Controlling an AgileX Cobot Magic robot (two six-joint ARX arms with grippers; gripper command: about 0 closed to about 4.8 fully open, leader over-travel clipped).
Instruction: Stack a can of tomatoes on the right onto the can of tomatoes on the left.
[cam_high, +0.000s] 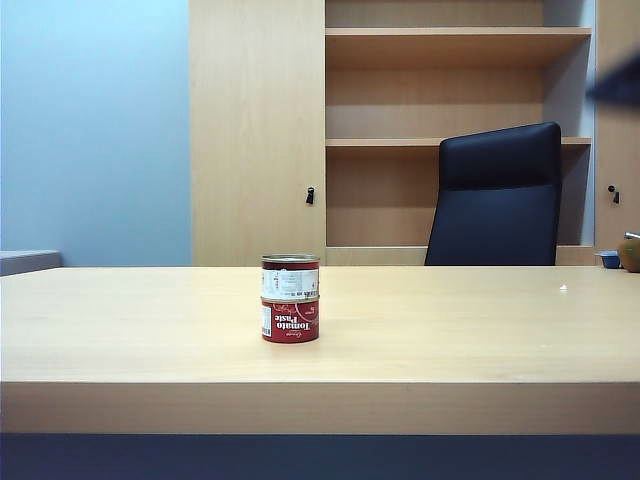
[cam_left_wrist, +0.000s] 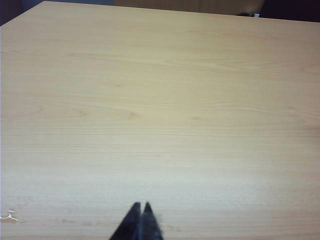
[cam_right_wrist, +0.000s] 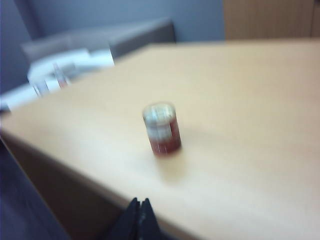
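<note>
The upper tomato can (cam_high: 290, 277) already sits on the lower tomato paste can (cam_high: 290, 322) near the tabletop's (cam_high: 480, 320) front edge, left gripper (cam_left_wrist: 141, 206) and right gripper (cam_right_wrist: 139, 202) both pinched closed and empty, so only parking the arms seems left.

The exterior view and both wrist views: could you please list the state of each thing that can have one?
Upper tomato can: upright, stacked on the lower can.
Lower tomato can: on the table, label upside down.
Left pincer: shut, empty, over bare table.
Right pincer: shut, empty, clear of the stack.
</note>
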